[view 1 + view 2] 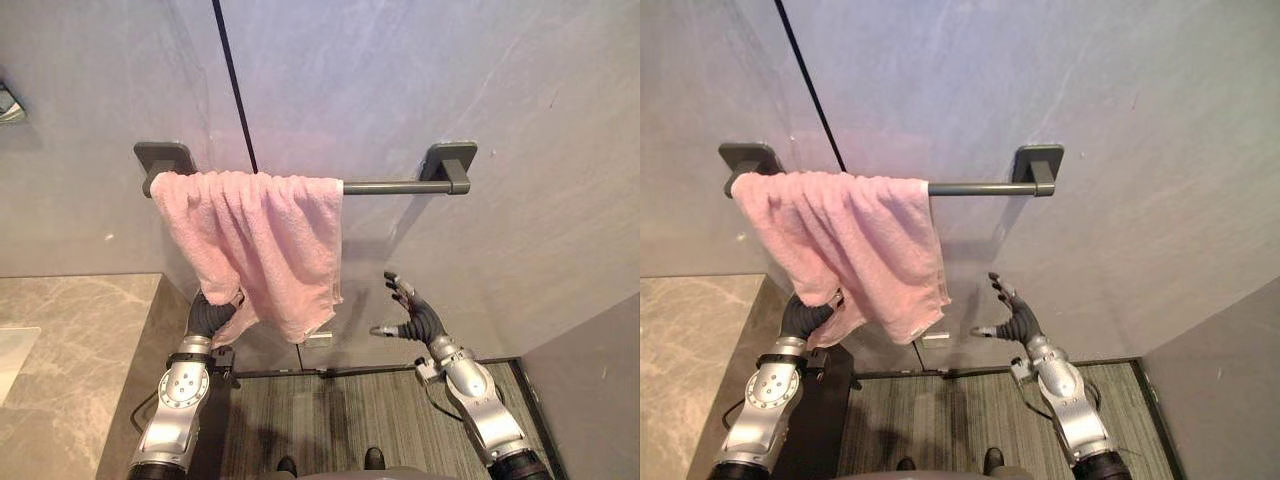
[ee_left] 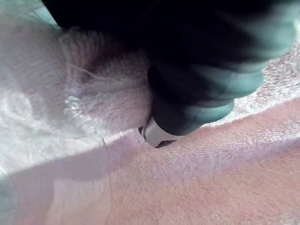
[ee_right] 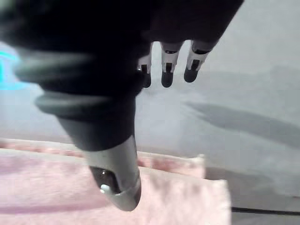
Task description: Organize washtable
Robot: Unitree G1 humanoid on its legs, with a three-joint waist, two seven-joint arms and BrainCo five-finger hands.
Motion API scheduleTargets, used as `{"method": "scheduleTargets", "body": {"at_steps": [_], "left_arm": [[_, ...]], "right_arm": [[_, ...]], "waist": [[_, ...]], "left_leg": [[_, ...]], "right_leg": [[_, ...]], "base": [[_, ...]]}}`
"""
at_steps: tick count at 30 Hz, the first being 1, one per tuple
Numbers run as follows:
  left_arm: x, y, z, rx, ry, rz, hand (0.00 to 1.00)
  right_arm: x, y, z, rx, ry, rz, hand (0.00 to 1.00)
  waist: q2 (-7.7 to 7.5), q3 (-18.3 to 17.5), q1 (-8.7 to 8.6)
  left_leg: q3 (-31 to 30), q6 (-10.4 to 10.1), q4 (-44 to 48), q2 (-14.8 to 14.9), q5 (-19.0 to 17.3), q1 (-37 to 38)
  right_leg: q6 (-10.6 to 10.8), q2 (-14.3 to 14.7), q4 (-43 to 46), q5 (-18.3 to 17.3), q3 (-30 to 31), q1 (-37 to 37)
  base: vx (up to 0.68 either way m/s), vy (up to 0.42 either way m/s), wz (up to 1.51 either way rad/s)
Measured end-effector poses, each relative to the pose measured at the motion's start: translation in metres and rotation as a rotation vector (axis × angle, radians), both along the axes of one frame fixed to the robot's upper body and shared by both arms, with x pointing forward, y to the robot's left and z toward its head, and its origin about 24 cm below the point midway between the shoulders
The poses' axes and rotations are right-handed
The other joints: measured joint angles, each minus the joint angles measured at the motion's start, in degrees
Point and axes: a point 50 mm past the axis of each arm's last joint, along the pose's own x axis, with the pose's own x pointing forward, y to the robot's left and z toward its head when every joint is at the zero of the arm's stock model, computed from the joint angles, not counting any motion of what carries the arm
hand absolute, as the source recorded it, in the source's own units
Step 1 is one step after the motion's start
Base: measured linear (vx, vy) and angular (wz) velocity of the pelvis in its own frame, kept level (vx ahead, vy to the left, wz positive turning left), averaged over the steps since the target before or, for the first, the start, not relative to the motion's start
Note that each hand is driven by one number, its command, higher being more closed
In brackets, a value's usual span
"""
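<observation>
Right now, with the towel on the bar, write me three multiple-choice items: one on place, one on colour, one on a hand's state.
1. Where on the towel bar does the towel hang?
A. Its left end
B. Its middle
C. Its right end

2. What colour is the towel?
A. White
B. Pink
C. Blue

3. How is the right hand?
A. Curled round the towel
B. Open, apart from the towel
C. Fist on the bar

Answers:
1 A: the cloth covers the left end and the right stretch is bare.
2 B: the cloth is pink.
3 B: its fingers are spread, clear of the towel's edge.
</observation>
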Motion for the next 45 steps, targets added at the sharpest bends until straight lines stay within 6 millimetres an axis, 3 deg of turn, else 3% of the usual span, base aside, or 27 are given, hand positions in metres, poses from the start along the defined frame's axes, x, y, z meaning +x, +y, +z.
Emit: {"method": "scheduleTargets", "body": {"at_steps": [3, 16, 17, 25, 45], "left_arm": [[0.001, -0.006, 0.006, -0.025, -0.036, -0.008, 1.00], [0.001, -0.016, 0.005, -0.046, -0.040, -0.045, 1.00], [0.001, -0.016, 0.005, -0.056, -0.040, -0.043, 1.00], [0.001, -0.015, 0.005, -0.084, -0.041, -0.041, 1.00], [0.001, -0.014, 0.005, -0.072, -0.039, -0.047, 1.00]], "right_arm": [[0.008, 0.004, 0.016, 0.007, -0.068, 0.033, 0.00], [0.028, 0.035, 0.048, -0.016, -0.185, 0.181, 0.00], [0.029, 0.038, 0.050, -0.017, -0.194, 0.192, 1.00], [0.034, 0.049, 0.054, -0.030, -0.204, 0.230, 1.00], [0.037, 0.047, 0.049, -0.033, -0.173, 0.237, 1.00]], "waist": [[-0.03, 0.0, 0.84], [-0.14, -0.1, 1.11], [-0.23, -0.2, 1.13], [-0.76, -0.5, 1.27], [-1.50, -1.0, 2.37]], "left_leg": [[-0.5, 0.1, -0.1, 0.0, 0.2, 0.0], [-3.1, -0.2, -0.9, 0.0, 1.5, -1.5], [-3.1, -0.2, -0.9, 0.1, 1.5, -1.5], [-3.8, -0.2, -0.9, 0.1, 1.5, -1.7], [-4.1, -0.2, -0.9, 0.1, 1.5, -1.6]], "right_leg": [[0.0, 0.0, 0.0, 0.0, -0.5, 0.1], [0.0, 0.0, 0.1, -0.2, -2.6, 0.0], [0.0, 0.1, 0.1, -0.2, -2.6, 0.0], [-0.2, 0.1, 0.5, -0.7, -2.7, -0.1], [-0.2, 0.1, 1.3, -1.2, -2.5, -0.2]], "base": [[-0.02, -0.005, 0.08], [-0.03, -0.011, 0.10], [0.00, 0.000, 0.00], [0.00, -0.003, 0.04], [0.00, 0.000, 0.01]]}}
